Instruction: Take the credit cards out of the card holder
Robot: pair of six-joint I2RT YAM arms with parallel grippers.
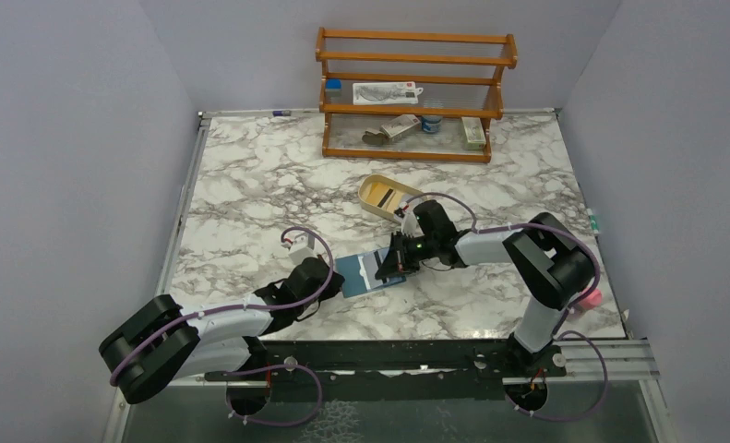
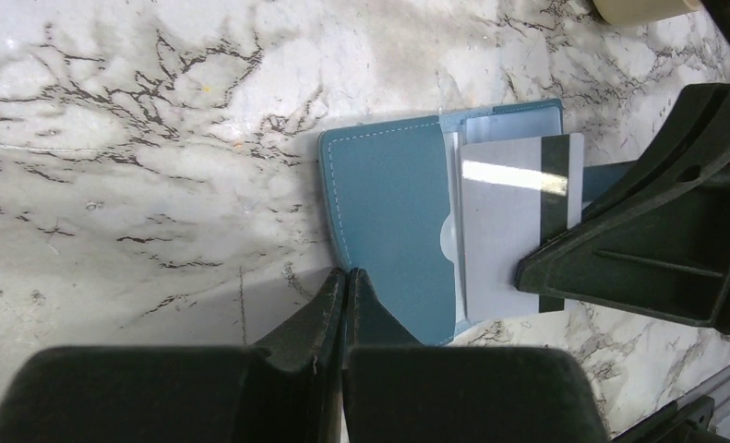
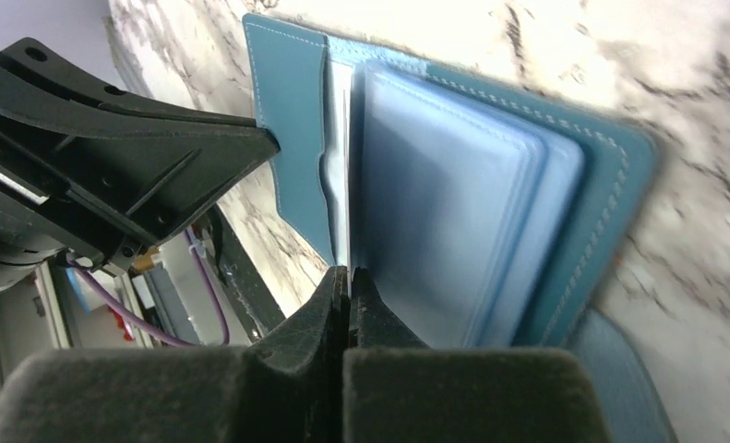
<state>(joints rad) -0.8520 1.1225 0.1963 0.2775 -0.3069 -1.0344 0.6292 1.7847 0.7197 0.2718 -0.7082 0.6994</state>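
The teal card holder (image 1: 365, 274) lies open on the marble table between the two grippers. In the left wrist view its teal flap (image 2: 388, 231) is on the left, and a grey credit card (image 2: 513, 221) with a dark stripe sticks partly out of its slot. My right gripper (image 1: 393, 268) is shut on that card's edge, which shows as a thin white line (image 3: 344, 185) running into the gripper (image 3: 349, 273), next to the pale blue sleeves (image 3: 453, 203). My left gripper (image 2: 345, 274) is shut, with its tips on the holder's left edge.
An oval tan tray (image 1: 388, 196) with a yellow inside holds a striped card just behind the right gripper. A wooden rack (image 1: 414, 92) with small items stands at the back. The table's front rail (image 1: 416, 355) runs along the near edge.
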